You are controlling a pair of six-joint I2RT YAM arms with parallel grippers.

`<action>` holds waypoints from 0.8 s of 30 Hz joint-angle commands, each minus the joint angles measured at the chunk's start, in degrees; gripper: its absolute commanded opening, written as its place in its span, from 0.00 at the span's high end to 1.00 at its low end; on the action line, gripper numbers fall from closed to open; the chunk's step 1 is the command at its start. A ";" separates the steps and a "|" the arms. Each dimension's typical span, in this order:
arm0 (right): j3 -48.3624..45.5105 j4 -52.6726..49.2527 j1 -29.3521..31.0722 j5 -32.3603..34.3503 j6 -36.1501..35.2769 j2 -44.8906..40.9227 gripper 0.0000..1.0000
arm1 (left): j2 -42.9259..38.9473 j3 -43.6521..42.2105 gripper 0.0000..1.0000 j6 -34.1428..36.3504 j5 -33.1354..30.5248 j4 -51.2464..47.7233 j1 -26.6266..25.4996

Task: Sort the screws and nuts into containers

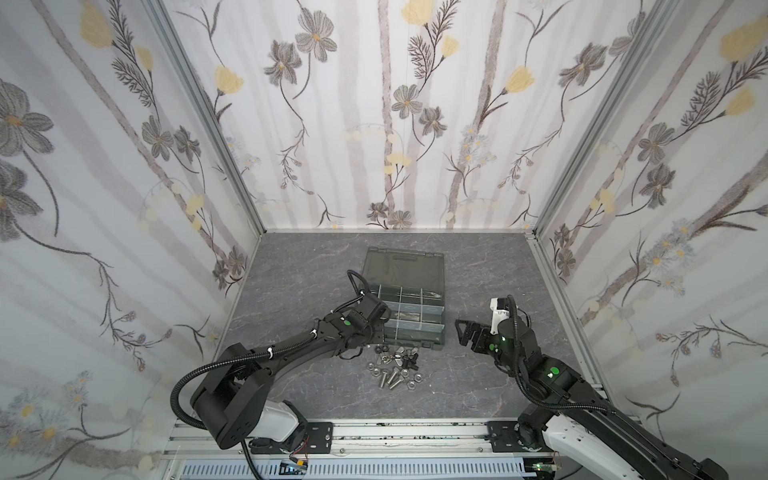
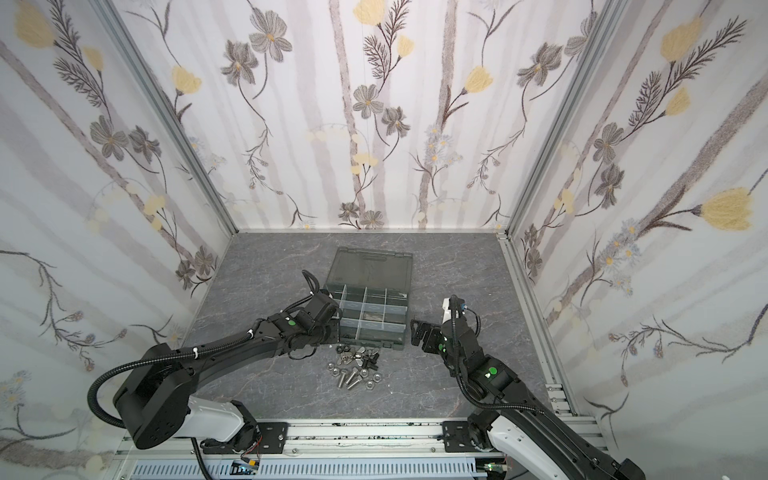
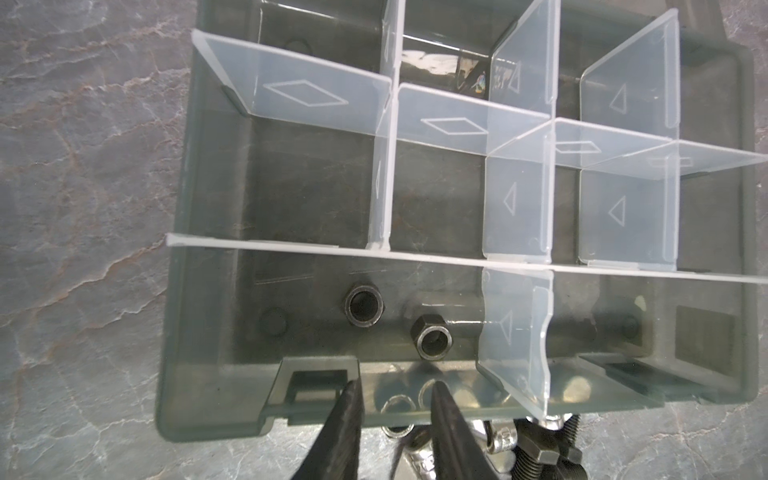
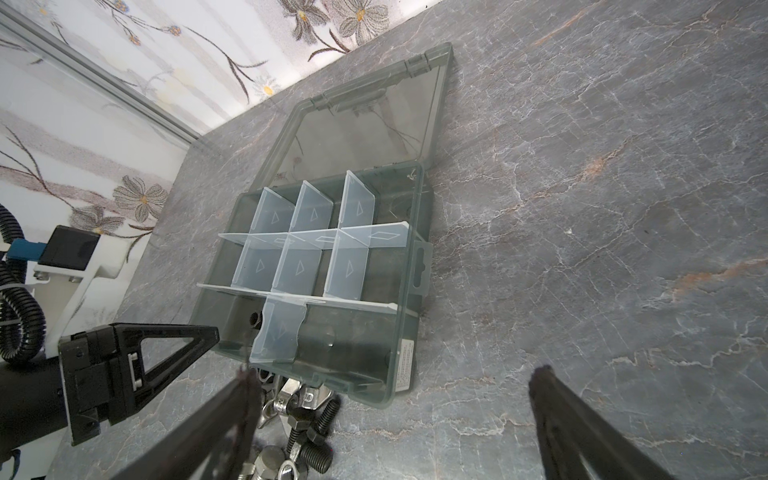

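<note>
Barely begun, I'd say. The organiser case [image 1: 419, 348] lies open on the table [image 1: 490, 270], its lid [image 1: 403, 262] flat behind it. Only 2 black nuts [image 3: 365, 306] sit inside, both in the front-row compartment [image 3: 291, 299] on the left arm's side of the case. The other compartments look bare. A few glints in the case's far row may be reflections; I cannot tell.

Everything else waits in a loose heap [image 1: 392, 368] on the table just in front of the case's front wall. It holds silver screws [image 1: 392, 379], silver nuts [image 1: 411, 384], wing nuts [image 4: 286, 397] and some black bolts [image 4: 316, 436] nearest the case. No screw is in the case, so nearly all the sorting is left.

The left gripper [image 3: 395, 386] hangs over the case's front wall, close to the 2 nuts, its jaws narrow with a small gap and nothing between them. The right gripper [image 4: 392, 372] hangs beside the case on the right arm's side, jaws spread wide and empty.
</note>
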 commanded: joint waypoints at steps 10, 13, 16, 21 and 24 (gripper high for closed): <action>2.33 -0.10 0.02 -0.91 -1.04 3.04 0.00 | -3.37 -5.85 0.69 -6.36 1.37 0.19 -1.58; 2.55 -0.26 0.02 -1.22 -0.76 2.36 0.00 | -5.21 -6.79 0.68 -7.78 1.26 0.19 -3.10; 2.31 0.18 0.04 -1.08 -0.87 1.38 0.00 | -6.34 -7.41 0.68 -7.98 0.35 0.19 -4.08; 1.46 0.23 -0.01 -1.26 -0.02 0.44 0.00 | -6.70 -8.33 0.67 -8.84 0.85 0.27 -4.99; 0.71 0.59 0.00 -1.12 1.16 -0.62 0.00 | -6.73 -8.96 0.65 -9.29 0.53 0.36 -5.53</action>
